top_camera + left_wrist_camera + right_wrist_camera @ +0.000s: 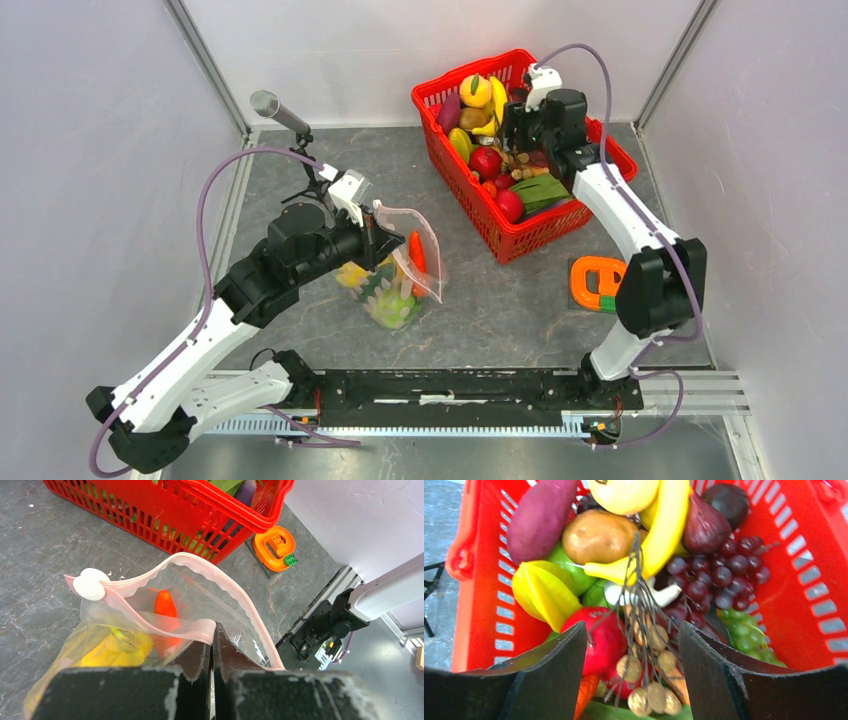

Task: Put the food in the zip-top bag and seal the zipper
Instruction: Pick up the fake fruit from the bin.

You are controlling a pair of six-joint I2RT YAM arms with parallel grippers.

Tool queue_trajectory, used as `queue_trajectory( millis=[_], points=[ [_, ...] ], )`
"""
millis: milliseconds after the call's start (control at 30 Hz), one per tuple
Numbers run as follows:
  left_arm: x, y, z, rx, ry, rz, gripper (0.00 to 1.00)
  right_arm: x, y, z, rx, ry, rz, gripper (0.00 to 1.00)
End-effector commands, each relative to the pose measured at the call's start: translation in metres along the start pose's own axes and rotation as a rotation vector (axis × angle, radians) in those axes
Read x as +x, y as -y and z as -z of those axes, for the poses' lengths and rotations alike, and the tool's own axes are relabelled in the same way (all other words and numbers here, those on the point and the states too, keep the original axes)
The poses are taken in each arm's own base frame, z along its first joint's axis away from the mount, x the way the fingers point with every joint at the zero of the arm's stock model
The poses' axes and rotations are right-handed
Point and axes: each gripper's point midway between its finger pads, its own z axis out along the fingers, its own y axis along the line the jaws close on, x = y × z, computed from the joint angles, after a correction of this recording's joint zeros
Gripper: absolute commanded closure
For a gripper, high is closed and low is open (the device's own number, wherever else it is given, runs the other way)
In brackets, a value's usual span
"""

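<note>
The clear zip-top bag (405, 275) hangs from my left gripper left of centre with an orange carrot (416, 251) and yellow-green food inside. My left gripper (374, 238) is shut on the near lip of the bag's pale pink zipper (200, 630) and holds the mouth open; the carrot (165, 605) and yellow food (117, 647) show through the plastic. A white slider (90, 584) sits at the zipper's left end. My right gripper (634, 645) is open above the red basket's food, over a brown longan bunch (649, 650), beside a red fruit (604, 637) and a mushroom (644, 594).
The red mesh basket (500, 238) at back right holds bananas (497, 98), grapes, starfruit and other toy food. An orange tape dispenser (597, 283) lies near the right arm. A microphone on a stand (278, 110) stands at back left. The black rail (450, 390) runs along the near edge.
</note>
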Motion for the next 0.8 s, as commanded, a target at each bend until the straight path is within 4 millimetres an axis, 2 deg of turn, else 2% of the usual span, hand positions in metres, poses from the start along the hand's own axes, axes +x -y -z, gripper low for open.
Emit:
queue_trajectory(
  millis=[0, 100, 233, 367, 433, 533, 667, 767],
  points=[
    [-0.016, 0.008, 0.003, 0.030, 0.063, 0.009, 0.98, -0.041, -0.024, -0.009, -0.119, 0.075, 0.011, 0.29],
    [-0.015, 0.008, 0.001, 0.031, 0.060, 0.007, 0.98, -0.038, -0.031, -0.030, -0.127, 0.029, 0.024, 0.26],
    [-0.014, 0.009, -0.002, 0.036, 0.051, 0.007, 0.98, -0.026, -0.026, -0.056, -0.056, -0.027, 0.059, 0.26],
    [-0.013, 0.008, -0.001, 0.031, 0.047, 0.006, 0.98, -0.011, -0.015, -0.073, -0.008, -0.060, 0.096, 0.33],
    [-0.012, 0.007, 0.000, 0.025, 0.047, 0.003, 0.98, -0.004, -0.013, -0.076, 0.003, -0.086, 0.111, 0.33],
    [-0.012, 0.006, -0.001, 0.021, 0.049, 0.003, 0.98, 0.005, 0.000, -0.077, 0.063, -0.100, 0.156, 0.34],
    [-0.012, 0.008, -0.004, 0.031, 0.041, 0.004, 0.98, 0.004, 0.009, -0.072, 0.113, -0.106, 0.172, 0.41],
    [-0.011, 0.008, -0.004, 0.031, 0.040, 0.007, 0.97, 0.004, 0.010, -0.071, 0.113, -0.091, 0.186, 0.52]
  ],
)
